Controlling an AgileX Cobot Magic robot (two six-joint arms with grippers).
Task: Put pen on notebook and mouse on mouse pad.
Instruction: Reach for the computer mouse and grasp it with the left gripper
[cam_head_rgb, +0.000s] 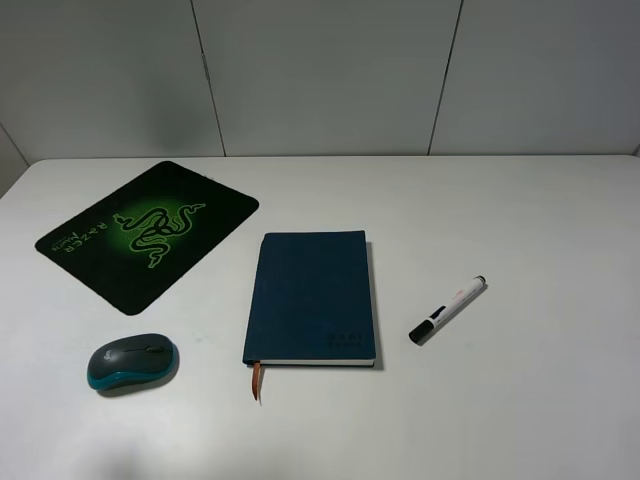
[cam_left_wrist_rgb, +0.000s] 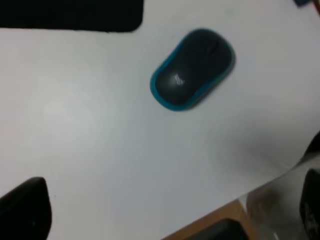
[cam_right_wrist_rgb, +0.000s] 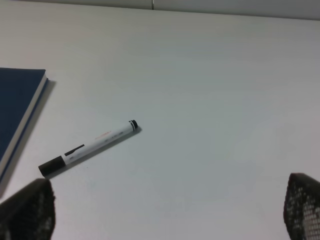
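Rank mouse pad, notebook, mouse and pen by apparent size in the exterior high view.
1-2. Mouse pad and notebook: about equal in area, too close to rank; the pad lies farther back.
3. Mouse.
4. Pen: about as long as the mouse but far thinner.

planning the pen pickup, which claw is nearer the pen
Right. The right claw hovers open with the pen just ahead of it; the left claw is over by the mouse, no pen in its view.
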